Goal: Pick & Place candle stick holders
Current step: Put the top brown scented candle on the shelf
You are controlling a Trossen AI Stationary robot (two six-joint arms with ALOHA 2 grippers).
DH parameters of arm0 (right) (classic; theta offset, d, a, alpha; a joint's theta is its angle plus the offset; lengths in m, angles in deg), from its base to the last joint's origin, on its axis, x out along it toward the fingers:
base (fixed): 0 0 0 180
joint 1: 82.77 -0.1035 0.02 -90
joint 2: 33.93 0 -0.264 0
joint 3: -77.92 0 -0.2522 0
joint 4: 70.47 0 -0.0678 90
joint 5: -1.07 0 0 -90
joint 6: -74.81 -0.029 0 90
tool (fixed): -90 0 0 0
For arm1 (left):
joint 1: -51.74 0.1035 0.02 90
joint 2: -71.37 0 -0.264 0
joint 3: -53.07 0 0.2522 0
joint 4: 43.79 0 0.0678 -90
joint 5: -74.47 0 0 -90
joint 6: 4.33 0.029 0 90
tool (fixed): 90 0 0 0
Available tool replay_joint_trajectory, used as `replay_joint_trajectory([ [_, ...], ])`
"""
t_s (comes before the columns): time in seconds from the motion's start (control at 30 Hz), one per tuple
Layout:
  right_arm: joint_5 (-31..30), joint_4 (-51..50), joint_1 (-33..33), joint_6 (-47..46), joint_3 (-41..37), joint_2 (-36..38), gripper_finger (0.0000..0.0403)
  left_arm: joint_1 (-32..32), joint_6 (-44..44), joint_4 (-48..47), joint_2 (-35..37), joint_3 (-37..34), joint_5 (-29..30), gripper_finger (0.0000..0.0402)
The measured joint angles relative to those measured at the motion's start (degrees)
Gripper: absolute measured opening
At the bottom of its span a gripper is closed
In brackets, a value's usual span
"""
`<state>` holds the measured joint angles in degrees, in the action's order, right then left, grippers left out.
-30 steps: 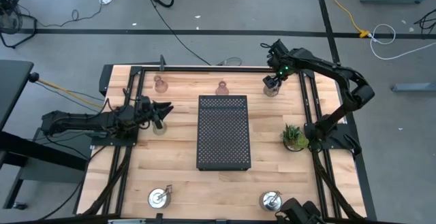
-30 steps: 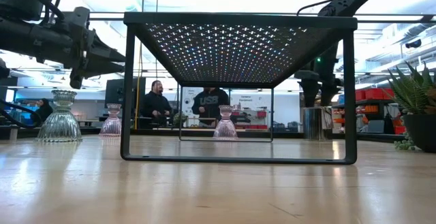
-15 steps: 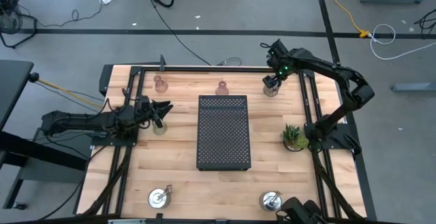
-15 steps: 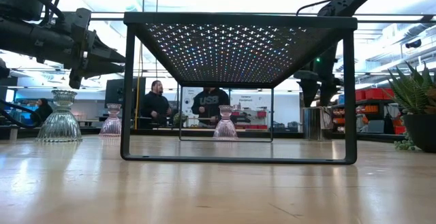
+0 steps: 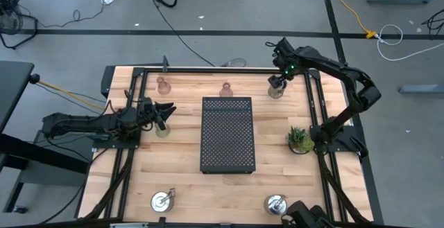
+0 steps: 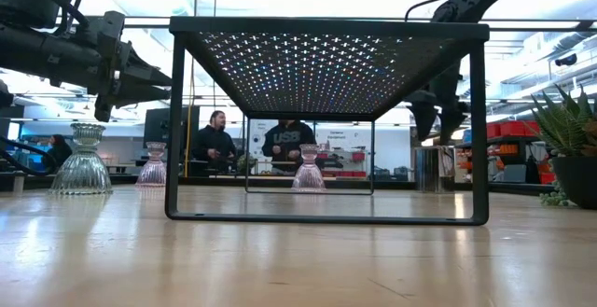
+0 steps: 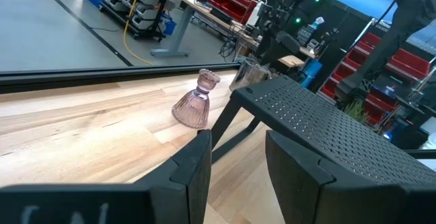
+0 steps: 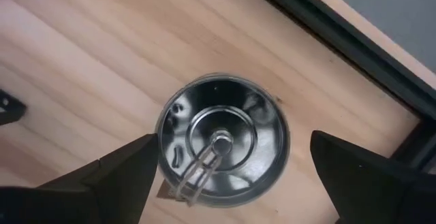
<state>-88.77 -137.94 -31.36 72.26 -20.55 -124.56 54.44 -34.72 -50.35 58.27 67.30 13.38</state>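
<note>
Over at the far right corner of the desk (image 5: 180, 179), the right hand (image 5: 278, 80) has hardly moved. A moment ago it hung just above the silver candle stick holder (image 5: 276, 91); now it still hangs there. Its fingers (image 8: 116, 169) are spread wide and pinch nothing. The holder stands on the wood directly beneath them. From where I stand I can't say whether that's a release or a fresh line-up for a grab. Either way this piece is not being carried anywhere yet. The left hand (image 5: 168, 111) waits at the middle left, partly open and empty, just beside the greenish glass holder (image 5: 162, 129). Nothing else has stirred: two pink glass holders (image 5: 163, 85) sit along the far edge and two more silver holders (image 5: 162, 200) at the near edge. The black perforated tray (image 5: 227, 134) in the middle carries nothing.
</note>
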Motion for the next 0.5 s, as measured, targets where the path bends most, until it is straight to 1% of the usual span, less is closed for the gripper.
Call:
replay_joint_trajectory([
  [0.1,2.33,-0.24,-0.07,-0.08,-0.96,0.0,0.038,0.02,0.0,-0.04,-0.02,-0.01,-0.01,0.0142],
  [0.27,0.77,0.81,-0.68,0.0,-1.59,0.0,0.038,0.02,0.02,-0.09,-0.02,0.0,0.0,0.0142],
  [0.5,1.66,1.68,-0.68,-1.49,-1.59,0.02,0.038,0.02,0.09,-0.09,-0.02,0.0,0.0,0.0142],
])
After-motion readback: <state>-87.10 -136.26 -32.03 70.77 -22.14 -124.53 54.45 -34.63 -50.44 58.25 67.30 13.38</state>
